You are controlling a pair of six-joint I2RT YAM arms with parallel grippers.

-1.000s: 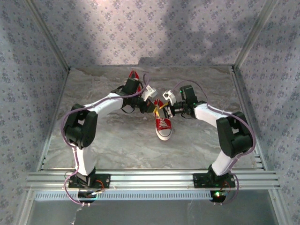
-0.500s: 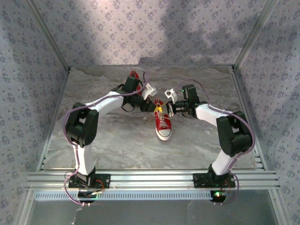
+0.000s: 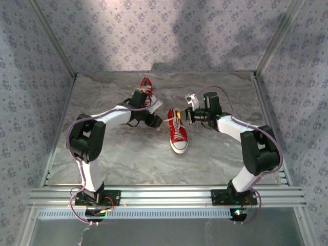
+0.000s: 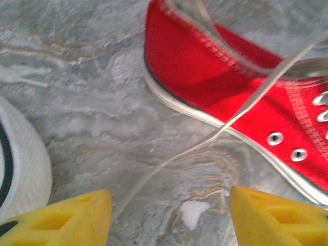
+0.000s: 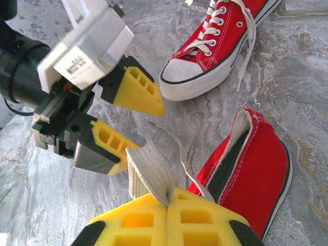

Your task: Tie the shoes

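Note:
One of the shoes, a red sneaker [image 3: 178, 131] with a white toe cap, lies mid-table with its toe toward the arms. Its heel [image 5: 251, 169] fills the right of the right wrist view. The other shoe [image 3: 146, 86] lies farther back, half hidden by the left arm, its toe cap [image 5: 192, 77] near the left fingers. My right gripper [image 5: 168, 207] is shut on a folded loop of white lace [image 5: 151, 177] just right of the near shoe's opening. My left gripper [image 4: 171, 220] stands open over bare table beside the red shoe [image 4: 220, 82], a slack lace [image 4: 205, 143] running between its fingertips.
The marble-patterned table [image 3: 128, 154] is walled by patterned panels on three sides. An aluminium rail [image 3: 164, 197] carries both arm bases at the near edge. The left gripper [image 5: 146, 130] hangs to the left of the right one and lower, well apart.
The left gripper opened, let the lace go and drew back to the left. The right gripper shut on the lace and shifted slightly right and back.

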